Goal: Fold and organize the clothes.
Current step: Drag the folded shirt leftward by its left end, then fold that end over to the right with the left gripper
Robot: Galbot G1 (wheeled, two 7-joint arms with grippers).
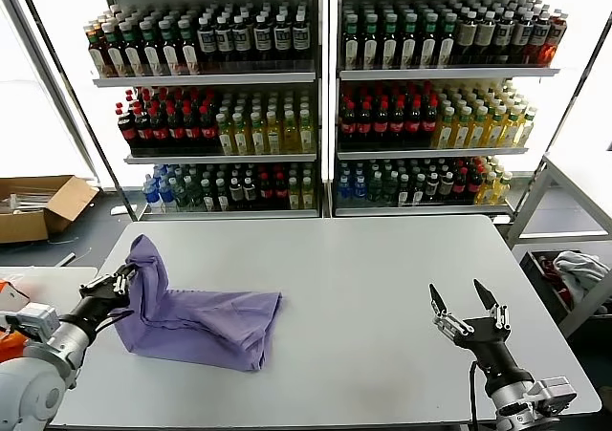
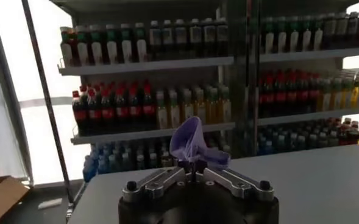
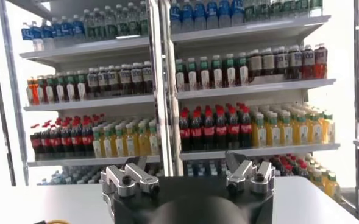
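A lavender T-shirt (image 1: 206, 318) lies crumpled and partly folded on the left half of the grey table (image 1: 382, 288). My left gripper (image 1: 122, 280) is shut on the shirt's left edge and holds that part lifted, so a peak of cloth stands above the table. In the left wrist view the pinched purple cloth (image 2: 191, 146) rises from between the closed fingertips of the left gripper (image 2: 192, 163). My right gripper (image 1: 464, 302) hovers over the table's front right, open and empty, far from the shirt. The right wrist view shows its fingers (image 3: 136, 170) spread wide with nothing between them.
Shelves of bottled drinks (image 1: 316, 96) stand behind the table. A cardboard box (image 1: 38, 206) sits on the floor at the back left. At the right a dark open case holds a white-and-grey cloth bundle (image 1: 579, 269). Something orange (image 1: 8, 340) shows at the left edge.
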